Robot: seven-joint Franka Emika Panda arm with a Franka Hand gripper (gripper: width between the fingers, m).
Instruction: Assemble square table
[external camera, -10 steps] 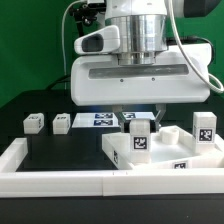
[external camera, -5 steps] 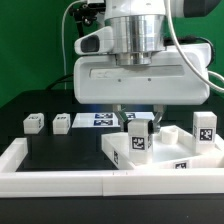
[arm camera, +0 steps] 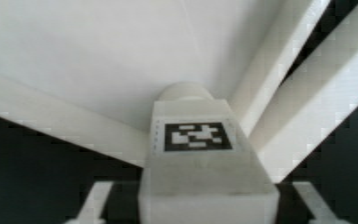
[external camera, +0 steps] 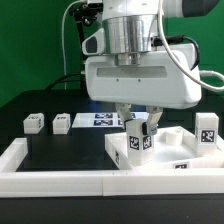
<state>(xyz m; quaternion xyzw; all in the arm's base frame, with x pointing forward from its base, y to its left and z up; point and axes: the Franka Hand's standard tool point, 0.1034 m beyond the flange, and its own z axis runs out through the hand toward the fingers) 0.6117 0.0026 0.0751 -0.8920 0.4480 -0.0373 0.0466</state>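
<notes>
My gripper (external camera: 138, 127) is shut on a short white leg block (external camera: 137, 140) and holds it upright on the square table's white slab (external camera: 165, 160), near the corner at the exterior view's left. The wrist view has the leg's tag (arm camera: 197, 136) between my two fingers (arm camera: 101, 200), with the slab (arm camera: 69, 55) beyond it. Another leg (external camera: 207, 130) stands upright on the slab at the exterior view's right. Two loose legs (external camera: 34, 122) (external camera: 61, 123) lie on the black surface at the exterior view's left.
The marker board (external camera: 100, 119) lies behind the slab, partly under my hand. A long white rail (external camera: 60, 180) borders the black surface along the front and the exterior view's left. The slab rests against that rail at the front.
My hand has turned about its vertical axis with the leg in it. The leg's tagged face has swung a good way, and the hand's housing looks narrower.
</notes>
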